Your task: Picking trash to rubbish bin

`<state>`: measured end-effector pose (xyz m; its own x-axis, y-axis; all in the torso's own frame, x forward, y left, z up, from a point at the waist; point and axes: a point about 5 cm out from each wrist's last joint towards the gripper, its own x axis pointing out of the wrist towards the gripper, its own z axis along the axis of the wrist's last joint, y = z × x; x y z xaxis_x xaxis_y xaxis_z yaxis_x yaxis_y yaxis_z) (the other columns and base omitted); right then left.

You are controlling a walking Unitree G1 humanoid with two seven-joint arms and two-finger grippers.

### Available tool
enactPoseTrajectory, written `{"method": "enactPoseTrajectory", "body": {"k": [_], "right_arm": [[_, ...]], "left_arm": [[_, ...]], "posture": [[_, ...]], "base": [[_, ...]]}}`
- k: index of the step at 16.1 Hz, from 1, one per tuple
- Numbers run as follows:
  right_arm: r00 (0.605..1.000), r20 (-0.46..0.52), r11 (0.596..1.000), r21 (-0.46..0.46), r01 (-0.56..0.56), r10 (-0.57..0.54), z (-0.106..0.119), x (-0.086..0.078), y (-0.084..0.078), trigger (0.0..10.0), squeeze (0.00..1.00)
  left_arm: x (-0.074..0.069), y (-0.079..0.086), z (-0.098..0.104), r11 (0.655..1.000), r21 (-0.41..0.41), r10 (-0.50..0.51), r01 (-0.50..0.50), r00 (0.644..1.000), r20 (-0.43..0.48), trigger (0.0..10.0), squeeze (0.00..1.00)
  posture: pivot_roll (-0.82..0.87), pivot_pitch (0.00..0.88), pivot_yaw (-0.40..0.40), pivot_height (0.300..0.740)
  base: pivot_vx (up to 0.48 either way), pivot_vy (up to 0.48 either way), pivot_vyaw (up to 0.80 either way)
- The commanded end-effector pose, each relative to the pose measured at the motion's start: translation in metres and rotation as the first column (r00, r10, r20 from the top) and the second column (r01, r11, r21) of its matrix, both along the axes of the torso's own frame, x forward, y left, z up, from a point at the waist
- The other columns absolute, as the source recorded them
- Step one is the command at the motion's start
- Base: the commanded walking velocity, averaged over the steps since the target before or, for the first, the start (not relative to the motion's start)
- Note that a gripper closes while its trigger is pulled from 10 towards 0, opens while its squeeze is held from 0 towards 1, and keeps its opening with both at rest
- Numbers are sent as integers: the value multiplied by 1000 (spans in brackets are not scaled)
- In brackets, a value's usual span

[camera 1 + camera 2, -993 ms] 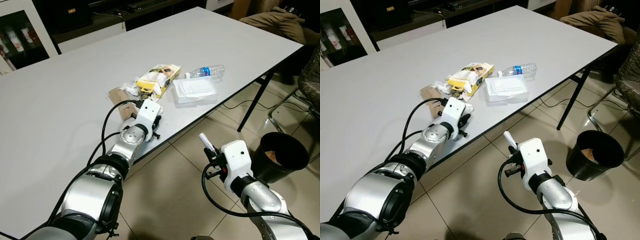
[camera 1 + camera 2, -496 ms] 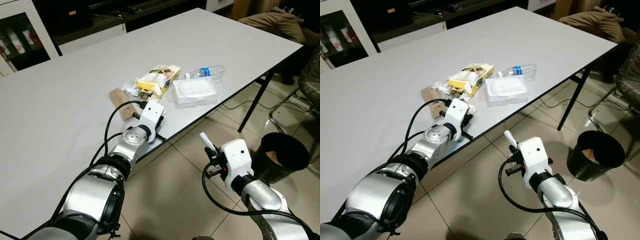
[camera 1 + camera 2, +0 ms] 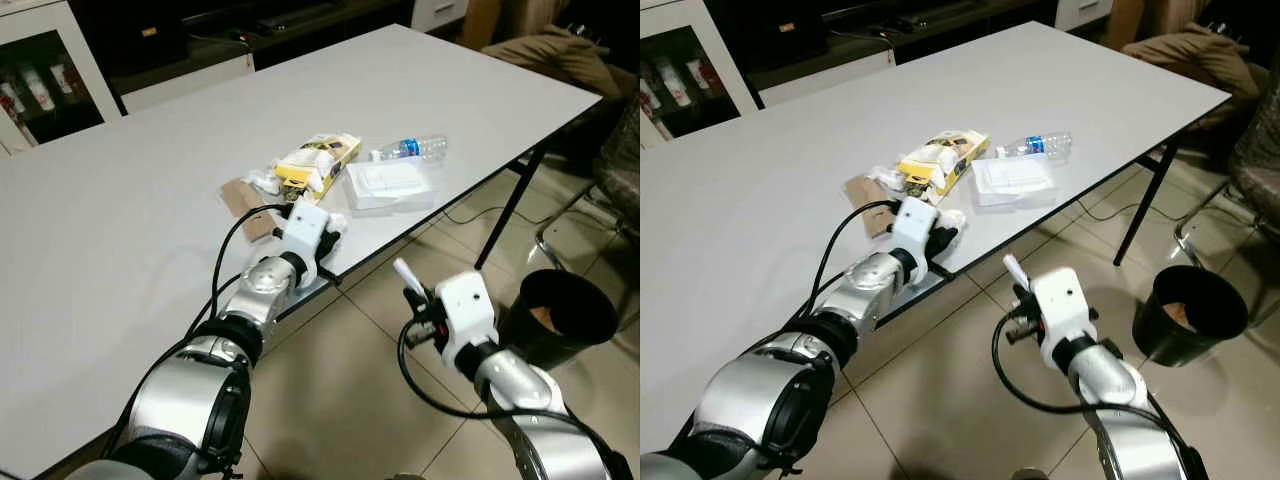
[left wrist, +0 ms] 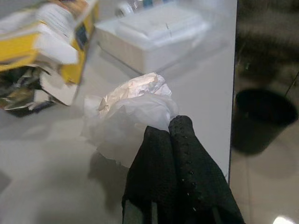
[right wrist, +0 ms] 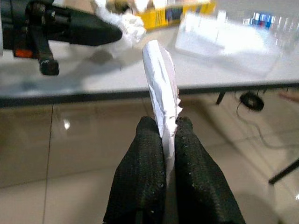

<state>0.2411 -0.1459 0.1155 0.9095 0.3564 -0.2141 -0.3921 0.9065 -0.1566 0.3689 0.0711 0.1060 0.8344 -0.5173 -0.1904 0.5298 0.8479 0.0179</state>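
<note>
Two claws are each loaded with one piece of trash, so you have both arms committed at once. Your left claw (image 4: 170,135) is clenched on a crumpled white tissue (image 4: 133,109) at the near edge of the desk (image 3: 120,200), just beside the yellow snack box (image 3: 318,160); the wad sits low against the desk top, and I judge it is barely lifted, if at all. Your right claw (image 5: 164,130) hangs a little above desk level over the tiled floor (image 3: 930,390), gripping a flat strip of white paper (image 5: 161,81) that stands up between its fingers, probably kept there while the left arm works.

Count what remains on the desk: one yellow snack box, one white lidded container (image 3: 392,183), one plastic bottle (image 3: 415,148), one piece of brown cardboard (image 3: 243,198), one crumpled white wad. One black rubbish bin (image 3: 1190,310) stands on the floor to your right, well apart from both claws.
</note>
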Motion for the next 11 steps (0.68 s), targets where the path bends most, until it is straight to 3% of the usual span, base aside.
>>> {"method": "enactPoseTrajectory", "body": {"k": [1, 3, 5, 6, 8, 10, 11], "right_arm": [[1000, 20, 1000, 5, -8, 8, 2, 1, 2, 10000, 0], [998, 58, 997, 74, 35, -40, 9, 5, 1, 10000, 0], [996, 71, 994, 96, 43, -50, 10, 7, 5, 10000, 0], [996, 72, 994, 98, 40, -47, 10, 7, 6, 10000, 0], [997, 70, 994, 106, 25, -32, 7, 7, 12, 10000, 0], [997, 58, 992, 112, 53, -60, 4, 7, 14, 10000, 0], [995, 59, 991, 110, 71, -78, 3, 8, 13, 10000, 0]], "left_arm": [[2, 6, 4, 999, -36, 15, -14, 1000, 22, 0, 0], [3, 23, 16, 973, -219, 95, -75, 992, 85, 0, 0], [-11, 43, 25, 943, -309, 173, -122, 975, 143, 0, 0], [-15, 47, 26, 937, -318, 200, -145, 969, 147, 0, 0], [-38, 62, 27, 921, -324, 269, -216, 954, 131, 0, 0], [-72, 71, 26, 921, -315, 280, -231, 952, 123, 0, 0], [-79, 73, 26, 913, -330, 292, -240, 950, 115, 0, 0]], "posture": [[-304, 0, 59, 740], [-258, 0, 29, 740], [-209, 0, 6, 740], [-209, 0, 6, 740], [-184, 0, -8, 740], [-163, 0, -24, 740], [-163, 0, -24, 740]], "base": [[0, 0, 0], [0, 0, 0], [0, 0, 0], [0, 0, 0], [0, 0, 0], [0, 0, 0], [0, 0, 0]]}}
